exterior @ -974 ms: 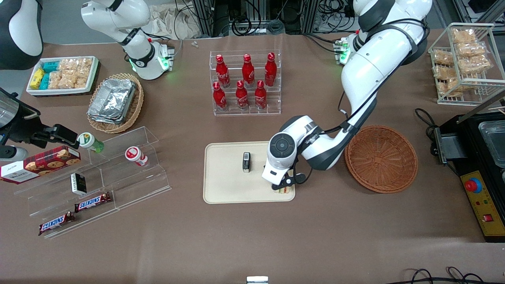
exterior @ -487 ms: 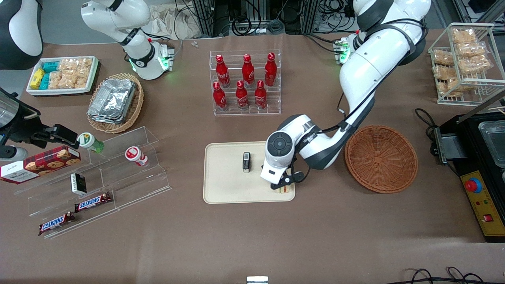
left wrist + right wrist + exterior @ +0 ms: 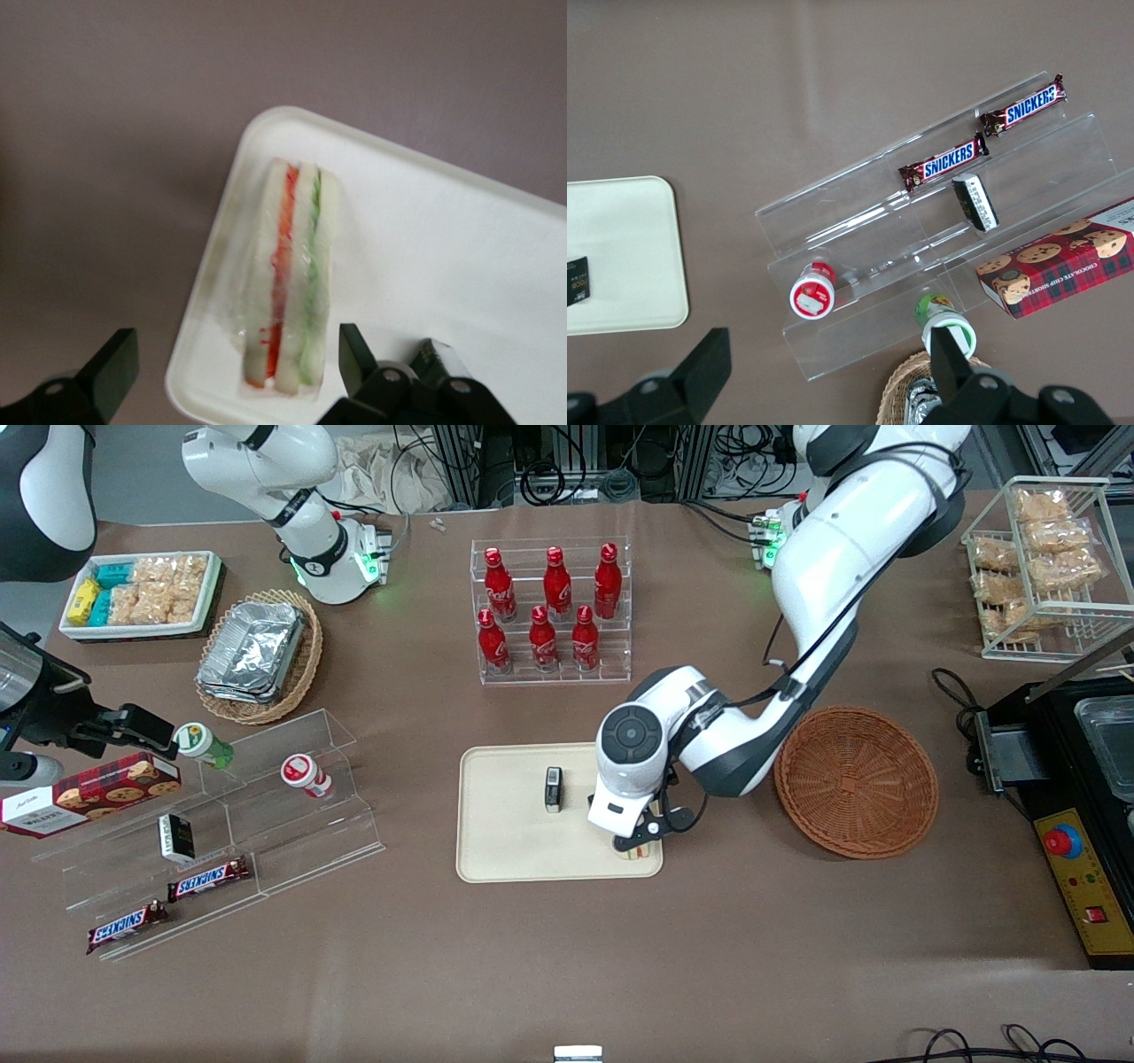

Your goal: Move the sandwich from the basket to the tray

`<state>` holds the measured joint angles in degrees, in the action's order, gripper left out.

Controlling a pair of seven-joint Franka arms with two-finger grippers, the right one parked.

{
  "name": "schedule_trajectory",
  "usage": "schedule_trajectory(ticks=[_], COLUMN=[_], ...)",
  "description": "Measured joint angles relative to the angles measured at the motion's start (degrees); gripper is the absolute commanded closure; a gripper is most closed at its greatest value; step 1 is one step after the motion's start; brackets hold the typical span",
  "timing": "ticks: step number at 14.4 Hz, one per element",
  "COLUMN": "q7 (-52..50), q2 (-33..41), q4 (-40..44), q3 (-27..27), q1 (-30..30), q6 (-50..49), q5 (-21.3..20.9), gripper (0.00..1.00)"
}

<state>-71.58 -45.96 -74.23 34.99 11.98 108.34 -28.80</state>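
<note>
The sandwich is a wrapped white-bread wedge with orange-red and green layers. It lies on the cream tray at its corner nearest the front camera and the basket. In the front view only its tip shows under my hand. My left gripper hovers over it, open, with its black fingers on either side of the sandwich and well clear of it. In the front view the gripper is over that corner of the tray. The reddish-brown basket beside the tray has nothing in it.
A small black packet lies mid-tray. A clear rack of red bottles stands farther from the front camera. Clear snack shelves, a tan foil basket and a white snack tray lie toward the parked arm's end. A black machine sits at the working arm's end.
The left arm has lifted a little and the hand has drawn slightly away from the front camera. The sandwich stays on the tray corner.
</note>
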Motion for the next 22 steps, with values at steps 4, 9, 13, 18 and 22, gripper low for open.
schedule_trajectory(ticks=[4,9,13,18,22], q7=[5.2,22.5,35.5,52.9,55.1], q2=[10.3,21.9,32.9,44.7,47.0], q4=[0.4,-4.2,-17.6,-30.5,-32.5], q3=[-0.1,0.1,0.5,0.1,-1.4], q1=[-6.5,-19.1,-28.2,-38.4,-39.2], q6=[-8.4,-11.3,-3.7,-0.2,-1.1], q5=[0.0,9.9,17.6,25.4,25.9], gripper=[0.00,0.00,0.00,0.00,0.00])
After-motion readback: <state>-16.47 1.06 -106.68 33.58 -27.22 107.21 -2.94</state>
